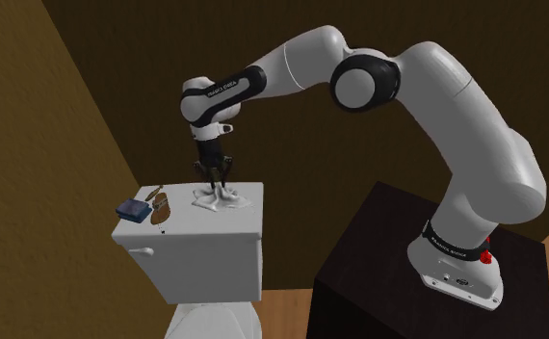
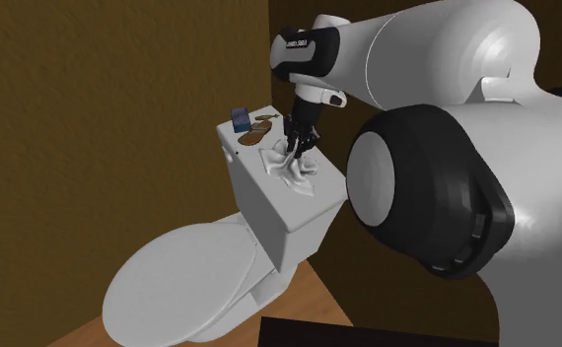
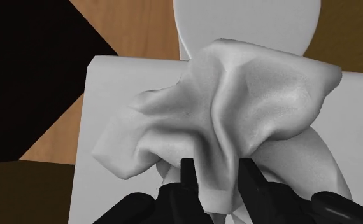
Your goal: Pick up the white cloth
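The white cloth lies crumpled on the flat lid of a white toilet tank, toward the shoulder view's right end of the lid. My black gripper points straight down into it. In the wrist view both fingers pinch a raised fold of the cloth between them, and the fold stands up from the lid. In the second exterior view the cloth bunches up under the gripper.
A small blue box and a brown object rest at the other end of the tank lid. The toilet bowl with closed lid sits below. Brown walls close in behind; my dark stand is beside the toilet.
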